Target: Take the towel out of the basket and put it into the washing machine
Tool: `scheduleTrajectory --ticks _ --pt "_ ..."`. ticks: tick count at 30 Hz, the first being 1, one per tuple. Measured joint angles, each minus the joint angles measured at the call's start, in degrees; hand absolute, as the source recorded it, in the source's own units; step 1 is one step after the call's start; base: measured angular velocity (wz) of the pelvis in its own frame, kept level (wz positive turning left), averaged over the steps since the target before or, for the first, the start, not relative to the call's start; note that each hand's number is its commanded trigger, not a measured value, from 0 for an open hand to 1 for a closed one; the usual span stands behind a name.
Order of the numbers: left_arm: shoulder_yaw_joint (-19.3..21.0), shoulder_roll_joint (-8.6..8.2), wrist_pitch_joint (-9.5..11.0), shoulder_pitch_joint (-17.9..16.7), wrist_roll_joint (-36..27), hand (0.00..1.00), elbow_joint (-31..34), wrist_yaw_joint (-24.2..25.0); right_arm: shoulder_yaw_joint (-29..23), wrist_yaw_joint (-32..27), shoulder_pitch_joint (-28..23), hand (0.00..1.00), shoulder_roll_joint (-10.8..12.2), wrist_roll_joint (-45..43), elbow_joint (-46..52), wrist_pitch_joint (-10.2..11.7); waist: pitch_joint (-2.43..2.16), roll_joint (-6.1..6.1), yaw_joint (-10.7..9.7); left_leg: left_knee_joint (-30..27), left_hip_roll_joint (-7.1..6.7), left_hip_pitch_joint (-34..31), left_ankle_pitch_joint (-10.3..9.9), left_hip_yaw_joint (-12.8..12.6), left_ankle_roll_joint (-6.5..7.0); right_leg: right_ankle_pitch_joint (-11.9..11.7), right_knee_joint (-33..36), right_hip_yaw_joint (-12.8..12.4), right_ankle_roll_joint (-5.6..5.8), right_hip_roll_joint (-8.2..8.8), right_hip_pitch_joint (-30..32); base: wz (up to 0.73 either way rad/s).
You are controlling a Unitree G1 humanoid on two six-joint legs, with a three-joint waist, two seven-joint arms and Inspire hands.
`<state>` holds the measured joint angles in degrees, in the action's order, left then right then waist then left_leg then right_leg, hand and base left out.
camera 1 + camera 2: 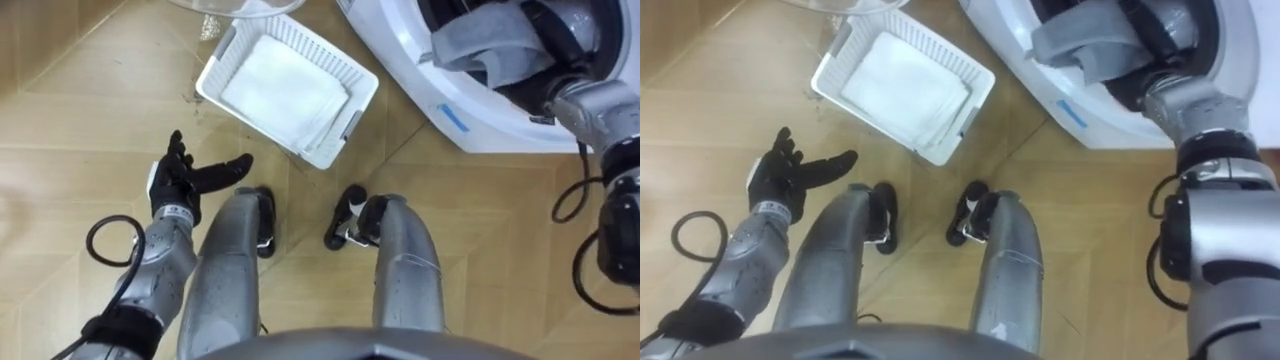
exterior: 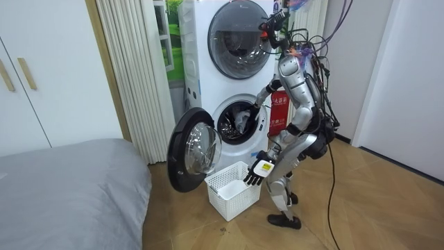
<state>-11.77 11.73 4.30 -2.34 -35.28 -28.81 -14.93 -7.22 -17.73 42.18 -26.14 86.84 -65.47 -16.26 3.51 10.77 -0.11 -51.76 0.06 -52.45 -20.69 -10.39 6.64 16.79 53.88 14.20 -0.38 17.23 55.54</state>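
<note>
**Towel at the drum mouth, part-way in**
Left hand point(image 1: 185, 180) hangs with fingers spread beside the basket point(image 1: 218, 58) of folded white cloth point(image 1: 285, 85). The grey towel point(image 1: 480, 45) drapes over the washing machine's point(image 1: 470, 125) opening edge — soft, light, probably best bunched mid-fold. The right hand point(image 1: 562, 50) reaches in behind it — grip cannot be told.

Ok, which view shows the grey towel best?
The left eye view: the grey towel lies bunched in the drum mouth, seen close up. The right eye view shows much the same. The room view shows a small grey patch inside the drum.
</note>
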Motion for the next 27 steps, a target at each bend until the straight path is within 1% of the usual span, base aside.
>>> scheduleTrajectory --ticks 2,3,4,6,7,9,11,14,15,18,20,23,24,27 --pt "-0.2 -0.28 0.0 -0.1 0.1 0.00 0.8 -1.0 -2.4 -1.9 0.9 0.00 -0.3 1.6 0.1 0.6 -0.01 -0.28 -0.2 0.0 0.00 0.0 0.0 -0.2 0.07 0.1 0.2 0.1 0.06 0.19 -0.1 0.08" --pt "-0.2 -0.57 0.0 0.0 0.1 0.00 1.0 -1.4 -3.5 -3.3 1.6 0.00 -0.4 2.0 0.1 1.0 -0.01 -0.71 -0.3 0.0 0.02 0.0 0.0 -0.3 0.09 0.2 0.2 0.1 0.16 0.23 -0.2 0.10" --pt "-0.2 -0.80 0.0 0.1 0.1 0.00 1.2 -1.6 -3.8 -4.0 1.9 0.00 -0.4 2.3 0.1 1.3 -0.01 -0.94 -0.3 0.0 0.08 0.0 0.0 -0.4 0.10 0.3 0.2 0.1 0.20 0.21 -0.2 0.07" --pt "-0.2 -1.64 0.0 0.4 0.1 0.00 1.4 -2.4 -4.5 -6.2 2.6 0.00 -0.5 3.1 0.1 2.5 -0.07 -1.89 -0.3 0.0 0.12 0.1 0.0 -0.5 0.11 0.3 0.2 0.1 0.23 0.21 -0.2 0.00" --pt "-0.2 -1.81 0.0 0.5 0.1 0.00 1.4 -2.5 -4.8 -6.8 2.7 0.00 -0.5 3.1 0.1 2.9 -0.09 -2.10 -0.3 0.1 0.13 0.1 0.0 -0.5 0.11 0.3 0.2 0.1 0.23 0.21 -0.2 0.00" --pt "-0.2 -2.14 0.1 1.0 0.1 0.00 1.4 -3.1 -5.3 -9.4 2.7 0.00 -0.5 3.1 0.1 5.1 -0.08 -2.49 -0.5 0.2 0.17 0.4 0.0 -0.7 0.11 0.3 0.3 0.1 0.17 0.24 -0.3 0.00" --pt "-0.2 -2.23 0.4 1.4 0.1 0.00 1.3 -3.1 -5.3 -10.7 2.6 0.00 -0.5 3.1 0.1 5.7 -0.04 -2.65 -0.7 0.3 0.23 0.6 0.0 -0.9 0.11 0.3 0.4 0.0 0.12 0.31 -0.3 -0.02" --pt "-0.4 -2.40 1.0 1.8 0.1 0.00 1.2 -2.2 -5.3 -11.2 2.6 0.00 -0.5 3.4 -0.3 5.8 -0.10 -2.84 -0.4 0.7 0.52 1.3 0.0 -1.5 0.11 0.1 0.2 -0.1 -0.14 0.31 -0.7 -0.06" --pt "-0.5 -2.39 1.1 1.9 0.1 0.00 1.2 -1.5 -5.3 -11.2 2.6 0.00 -0.5 3.6 -0.7 6.4 -0.08 -2.87 -0.1 0.9 0.68 1.5 0.0 -1.9 0.12 0.1 0.1 -0.1 -0.17 0.31 -0.9 0.00" --pt "-1.0 -2.42 1.1 1.8 0.2 0.00 1.1 0.1 -5.3 -11.8 2.6 0.00 -0.5 3.9 -1.4 7.4 -0.06 -3.00 0.4 1.2 1.00 2.1 0.0 -2.1 0.11 0.1 -0.3 0.2 -0.19 0.19 -1.5 0.00" --pt "-1.1 -2.43 1.1 1.7 1.3 0.00 1.1 1.0 -5.3 -12.2 2.6 0.00 -0.5 4.2 -1.6 7.8 -0.06 -3.09 0.6 1.3 1.04 2.2 0.0 -2.2 0.11 0.1 -0.5 0.2 -0.19 0.16 -1.7 0.00" --pt "-1.5 -2.43 1.1 1.7 1.3 0.00 1.1 2.2 -5.3 -12.2 2.6 0.00 -0.5 4.2 -1.6 8.7 -0.04 -3.41 0.7 1.5 1.15 2.2 0.0 -2.3 0.12 0.0 -0.8 0.2 -0.08 -0.01 -1.7 -0.01" --pt "-1.7 -2.42 1.1 1.7 1.3 0.00 1.1 2.2 -5.3 -12.2 2.6 0.00 -0.5 4.2 -1.6 8.9 -0.05 -3.60 0.8 1.7 1.30 2.2 0.0 -2.4 0.13 -0.2 -1.2 0.2 0.01 -0.31 -1.8 -0.03" --pt "-1.9 -2.38 1.1 1.9 1.3 0.00 1.1 3.1 -5.3 -12.1 2.3 0.00 -0.5 4.5 -1.6 9.3 -0.06 -3.68 0.8 1.9 1.33 2.3 0.0 -2.6 0.17 -0.2 -1.3 0.1 0.03 -0.28 -1.7 0.00"
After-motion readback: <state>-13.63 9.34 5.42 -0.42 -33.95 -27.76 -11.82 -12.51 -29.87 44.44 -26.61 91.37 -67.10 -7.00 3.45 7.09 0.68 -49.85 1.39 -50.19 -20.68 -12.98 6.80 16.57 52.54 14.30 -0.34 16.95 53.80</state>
